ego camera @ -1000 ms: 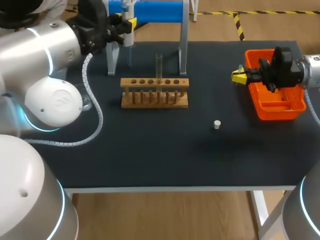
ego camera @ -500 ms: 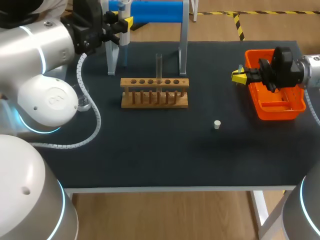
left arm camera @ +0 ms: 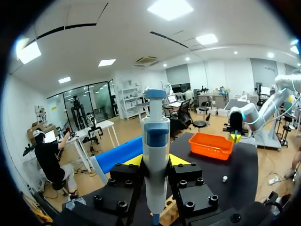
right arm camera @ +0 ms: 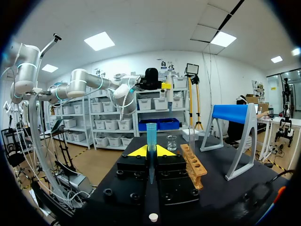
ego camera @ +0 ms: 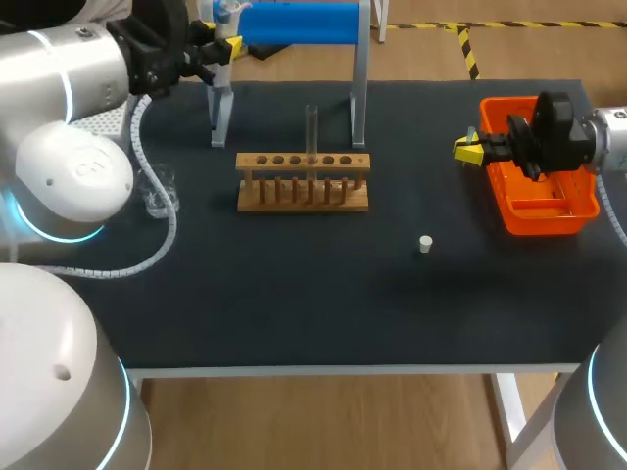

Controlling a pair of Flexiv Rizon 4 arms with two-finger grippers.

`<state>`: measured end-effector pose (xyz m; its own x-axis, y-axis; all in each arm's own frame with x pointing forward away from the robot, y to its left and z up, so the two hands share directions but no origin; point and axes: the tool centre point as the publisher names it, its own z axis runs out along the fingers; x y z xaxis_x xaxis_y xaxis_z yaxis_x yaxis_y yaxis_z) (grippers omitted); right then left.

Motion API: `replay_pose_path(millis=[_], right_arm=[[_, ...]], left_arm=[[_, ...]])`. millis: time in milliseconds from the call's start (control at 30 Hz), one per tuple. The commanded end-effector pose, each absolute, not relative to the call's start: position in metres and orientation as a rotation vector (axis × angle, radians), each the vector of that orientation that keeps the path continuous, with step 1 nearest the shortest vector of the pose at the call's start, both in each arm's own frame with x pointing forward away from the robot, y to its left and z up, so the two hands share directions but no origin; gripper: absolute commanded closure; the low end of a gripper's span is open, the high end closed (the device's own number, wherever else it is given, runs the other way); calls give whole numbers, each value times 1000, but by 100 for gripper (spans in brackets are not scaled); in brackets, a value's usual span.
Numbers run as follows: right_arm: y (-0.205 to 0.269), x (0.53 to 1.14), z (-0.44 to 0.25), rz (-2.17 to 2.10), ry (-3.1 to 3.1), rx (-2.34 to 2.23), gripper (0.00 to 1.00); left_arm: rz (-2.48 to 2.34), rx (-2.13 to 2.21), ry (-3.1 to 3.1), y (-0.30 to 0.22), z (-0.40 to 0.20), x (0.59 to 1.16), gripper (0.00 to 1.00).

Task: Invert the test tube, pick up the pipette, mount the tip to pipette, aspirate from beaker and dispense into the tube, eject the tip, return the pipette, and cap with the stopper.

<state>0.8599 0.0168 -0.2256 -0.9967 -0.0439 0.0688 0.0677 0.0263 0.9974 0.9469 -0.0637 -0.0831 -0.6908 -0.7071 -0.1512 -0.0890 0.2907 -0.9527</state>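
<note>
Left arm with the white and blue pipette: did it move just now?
Yes. The left arm, fingers shut on the white and blue plastic pipette, moved back and to the left, uncovering the clear glass beaker. The right arm, wooden rack and small white stopper stayed put.

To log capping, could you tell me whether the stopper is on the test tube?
Off: the stopper lies on the table, apart from the racked test tube.

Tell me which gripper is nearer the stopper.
Right. The right gripper is beside the orange bin, and the stopper lies a little nearer the table's front edge. The left gripper is at the far left corner by the blue stand, beyond the rack.
</note>
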Motion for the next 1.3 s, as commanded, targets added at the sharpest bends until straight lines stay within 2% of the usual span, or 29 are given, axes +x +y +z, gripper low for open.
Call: replay_pose_path(millis=[33,367,567,967,1300], right_arm=[[16,860,-225,-2135,-2192,-24,100],[16,860,-225,-2135,-2192,-24,100],[16,860,-225,-2135,-2192,-24,100],[16,860,-225,-2135,-2192,-24,100],[16,860,-225,-2135,-2192,-24,100]], left_arm=[[-1638,-501,2253,-55,-84,959,100],[-1631,-643,2093,-28,-90,990,100],[-1748,-481,2200,-29,-83,991,100],[-1910,-165,2494,-51,-84,965,100],[-2097,-16,2424,-67,-74,927,100]])
